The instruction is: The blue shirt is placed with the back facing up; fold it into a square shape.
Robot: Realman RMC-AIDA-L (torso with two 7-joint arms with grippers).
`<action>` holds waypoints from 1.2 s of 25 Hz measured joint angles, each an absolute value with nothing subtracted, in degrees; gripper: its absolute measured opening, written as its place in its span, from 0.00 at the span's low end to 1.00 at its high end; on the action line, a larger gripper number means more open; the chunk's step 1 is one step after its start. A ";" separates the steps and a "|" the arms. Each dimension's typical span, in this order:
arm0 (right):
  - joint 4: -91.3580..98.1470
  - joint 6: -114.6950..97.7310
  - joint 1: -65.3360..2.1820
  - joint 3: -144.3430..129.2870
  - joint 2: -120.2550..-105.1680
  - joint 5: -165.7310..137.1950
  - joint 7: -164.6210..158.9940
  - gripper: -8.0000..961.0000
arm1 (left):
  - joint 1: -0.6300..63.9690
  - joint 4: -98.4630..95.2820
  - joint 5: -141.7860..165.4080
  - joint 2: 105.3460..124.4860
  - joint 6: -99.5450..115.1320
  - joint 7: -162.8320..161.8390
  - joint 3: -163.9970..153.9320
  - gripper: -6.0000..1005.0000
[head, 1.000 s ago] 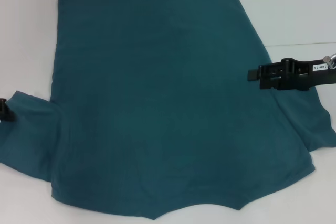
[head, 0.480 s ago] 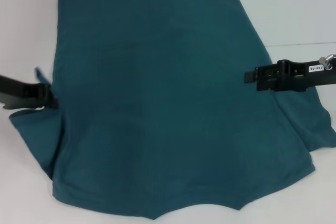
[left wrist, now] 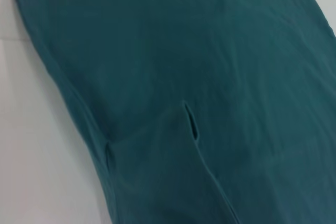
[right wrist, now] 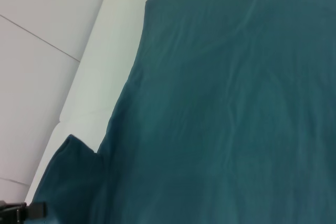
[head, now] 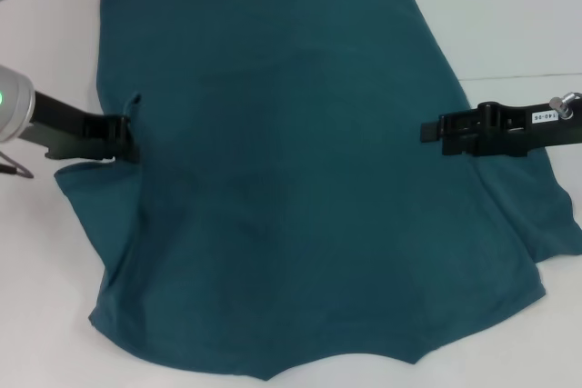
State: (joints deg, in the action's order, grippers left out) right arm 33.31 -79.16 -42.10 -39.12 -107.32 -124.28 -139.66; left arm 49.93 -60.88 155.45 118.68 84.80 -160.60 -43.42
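- We've got the left pincer (head: 130, 138) pinching the sleeve of the blue shirt (head: 291, 179), lifted and drawn in over the shirt's left edge.
- Over on the other side, the right pincer (head: 435, 130) sits at the shirt's right edge; we can't tell how its jaws stand.
- The shirt lies spread across the white desk (head: 509, 15), collar edge nearest us, left sleeve fabric draped loosely.
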 joint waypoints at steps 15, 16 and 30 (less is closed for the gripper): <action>33.31 -79.35 -42.01 -39.39 -107.40 -124.28 -139.66 0.58 | 50.86 -61.63 159.03 117.20 84.44 -162.66 -43.53 0.04; 33.31 -79.35 -42.01 -39.46 -107.42 -124.27 -139.66 0.58 | 50.60 -62.00 159.17 116.91 84.44 -162.94 -43.51 0.04; 33.31 -79.20 -42.09 -39.91 -107.49 -124.27 -139.66 0.57 | 51.23 -63.12 160.60 117.38 86.11 -163.48 -43.60 0.04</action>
State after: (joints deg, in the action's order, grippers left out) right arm 33.31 -79.20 -42.09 -39.91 -107.49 -124.27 -139.66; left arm 51.23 -63.12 160.60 117.38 86.11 -163.48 -43.60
